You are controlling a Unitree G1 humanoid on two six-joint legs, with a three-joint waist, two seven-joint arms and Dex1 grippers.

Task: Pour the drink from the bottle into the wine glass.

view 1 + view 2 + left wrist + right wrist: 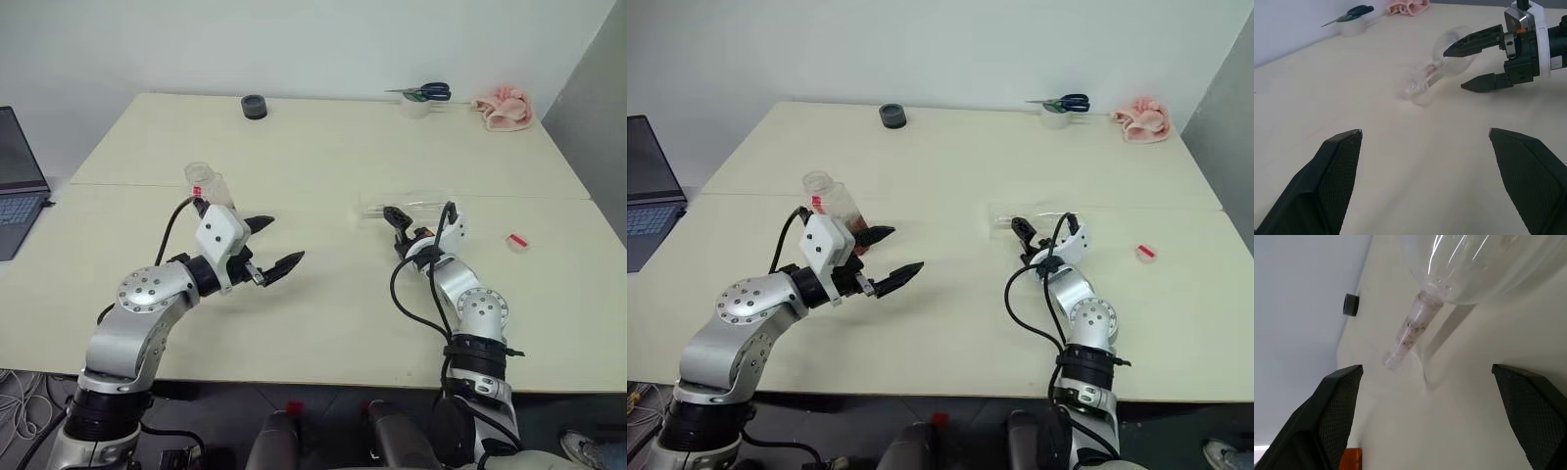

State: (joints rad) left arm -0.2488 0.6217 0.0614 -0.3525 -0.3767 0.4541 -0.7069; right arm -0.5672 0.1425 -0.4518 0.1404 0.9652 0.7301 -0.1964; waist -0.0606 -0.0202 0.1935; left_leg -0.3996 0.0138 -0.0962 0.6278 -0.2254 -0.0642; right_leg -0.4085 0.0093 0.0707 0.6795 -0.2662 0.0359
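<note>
The wine glass point(407, 204) lies on its side on the table, right of centre, foot toward the table's middle. My right gripper point(397, 227) is open just in front of its bowl point(1484, 264). The stem point(1410, 330) runs away between its fingers, and nothing is gripped. The bottle point(828, 196) stands upright at the left, partly hidden behind my left wrist. A little reddish-brown drink point(858, 224) shows low in it. My left gripper point(284, 240) is open and empty, to the right of the bottle and pointing toward the glass point(1440, 63).
A laptop point(15, 181) sits at the table's left edge. At the back are a black tape roll point(254, 106), scissors on a white roll point(421, 95) and a pink cloth point(505, 108). A small red-and-white piece point(517, 240) lies at the right.
</note>
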